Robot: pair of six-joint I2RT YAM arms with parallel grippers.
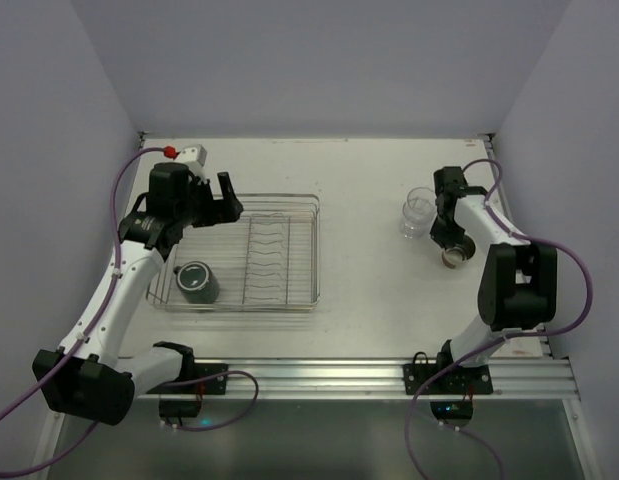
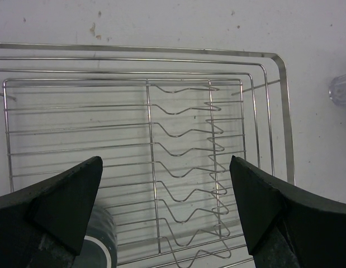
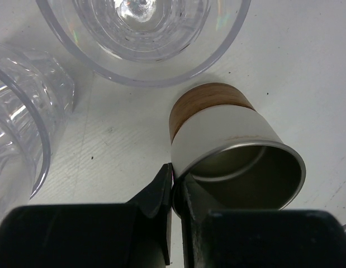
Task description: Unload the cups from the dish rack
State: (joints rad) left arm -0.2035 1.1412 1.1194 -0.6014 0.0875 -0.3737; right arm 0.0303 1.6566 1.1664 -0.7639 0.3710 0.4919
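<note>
The silver wire dish rack [image 1: 280, 197] lies left of centre and fills the left wrist view [image 2: 273, 100]. The dark grey-green mug [image 1: 199, 282] stands in its near left corner and shows partly in the left wrist view [image 2: 101, 245]. My left gripper [image 1: 221, 198] hovers open and empty over the rack's far left part [image 2: 167, 190]. My right gripper [image 1: 451, 243] is shut on the rim of the cream cup with a brownish band [image 3: 217, 134], one finger inside and one outside [image 3: 174, 180]. Two clear tumblers [image 3: 142, 39] [image 3: 16, 123] stand just beyond it.
A clear tumbler [image 1: 418, 212] stands on the white table at the far right and also shows at the right edge of the left wrist view [image 2: 341, 88]. The rack's plate-slot wires [image 1: 267, 250] run down its middle. Grey walls close in three sides.
</note>
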